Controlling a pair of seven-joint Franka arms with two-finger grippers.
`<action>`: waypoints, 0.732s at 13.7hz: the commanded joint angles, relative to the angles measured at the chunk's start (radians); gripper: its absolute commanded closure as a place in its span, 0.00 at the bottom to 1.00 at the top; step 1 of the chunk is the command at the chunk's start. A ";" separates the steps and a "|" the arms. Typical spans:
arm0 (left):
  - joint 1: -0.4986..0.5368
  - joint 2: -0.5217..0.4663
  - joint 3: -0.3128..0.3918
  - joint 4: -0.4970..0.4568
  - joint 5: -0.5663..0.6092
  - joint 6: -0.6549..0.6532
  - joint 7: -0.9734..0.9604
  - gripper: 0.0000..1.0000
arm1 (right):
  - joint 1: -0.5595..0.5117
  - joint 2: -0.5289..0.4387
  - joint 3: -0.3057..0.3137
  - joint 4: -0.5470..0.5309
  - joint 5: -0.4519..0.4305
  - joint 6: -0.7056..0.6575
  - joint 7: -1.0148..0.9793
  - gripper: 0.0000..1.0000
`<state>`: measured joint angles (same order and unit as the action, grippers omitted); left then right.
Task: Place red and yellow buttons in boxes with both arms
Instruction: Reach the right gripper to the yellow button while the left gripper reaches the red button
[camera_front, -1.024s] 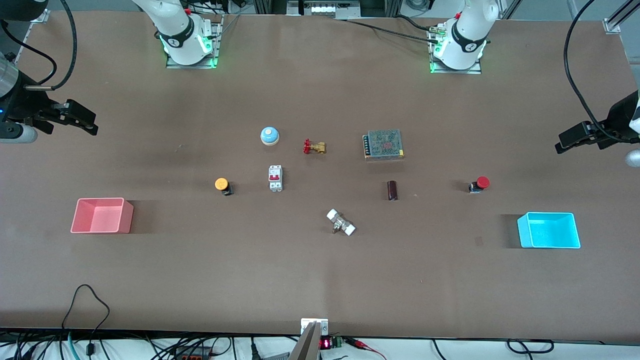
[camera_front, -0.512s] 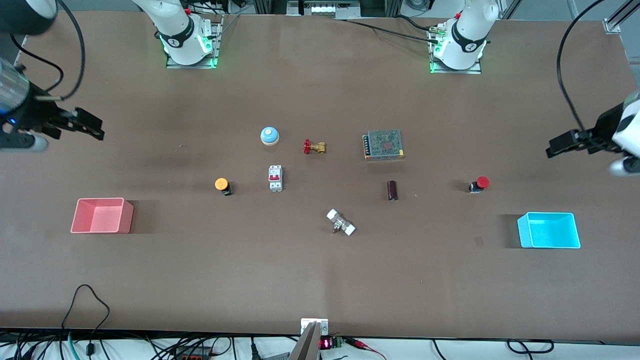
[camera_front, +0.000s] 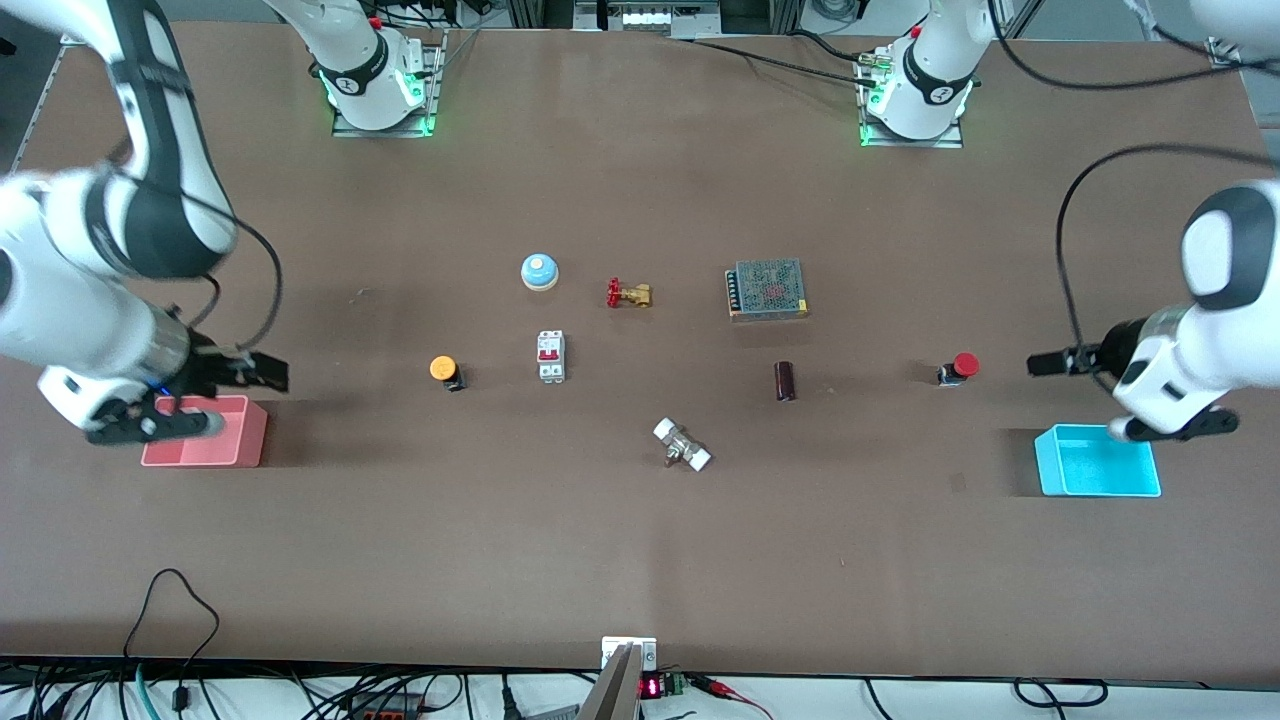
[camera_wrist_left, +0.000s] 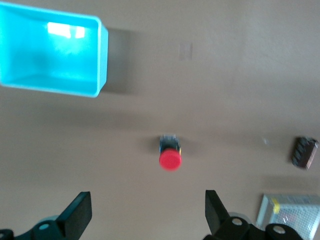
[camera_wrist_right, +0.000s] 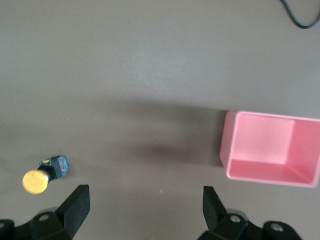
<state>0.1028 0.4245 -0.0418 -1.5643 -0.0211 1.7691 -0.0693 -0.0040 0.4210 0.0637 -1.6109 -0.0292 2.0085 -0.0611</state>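
The red button (camera_front: 962, 366) lies on the table toward the left arm's end; it also shows in the left wrist view (camera_wrist_left: 170, 156). The cyan box (camera_front: 1097, 462) sits nearer the front camera than it and shows in the left wrist view (camera_wrist_left: 50, 54). My left gripper (camera_front: 1045, 363) is open and empty, up over the table beside the red button. The yellow button (camera_front: 444, 370) lies toward the right arm's end and shows in the right wrist view (camera_wrist_right: 42, 176). The pink box (camera_front: 205, 432) shows there too (camera_wrist_right: 270, 149). My right gripper (camera_front: 262, 373) is open and empty, over the table by the pink box.
Mid-table lie a light-blue dome (camera_front: 539, 270), a brass valve with a red handle (camera_front: 628, 294), a white breaker (camera_front: 550, 355), a metal mesh power supply (camera_front: 767, 289), a dark cylinder (camera_front: 785, 380) and a white fitting (camera_front: 682, 445).
Both arms have swung in from the table's ends and lowered. The left gripper now hangs by the red button, the right gripper by the pink box. No object has moved.
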 joint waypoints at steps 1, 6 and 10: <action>-0.008 0.013 0.000 -0.074 0.003 0.103 0.020 0.00 | 0.074 0.012 -0.007 0.011 0.014 0.027 0.018 0.00; -0.012 0.057 0.000 -0.236 -0.012 0.315 0.013 0.00 | 0.180 0.045 -0.004 -0.059 0.015 0.085 0.115 0.00; -0.028 0.062 0.000 -0.328 -0.048 0.410 0.017 0.00 | 0.182 -0.001 0.051 -0.253 0.008 0.288 0.236 0.00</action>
<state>0.0899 0.5051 -0.0443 -1.8378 -0.0480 2.1319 -0.0693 0.1837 0.4674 0.0984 -1.7669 -0.0249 2.2261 0.1107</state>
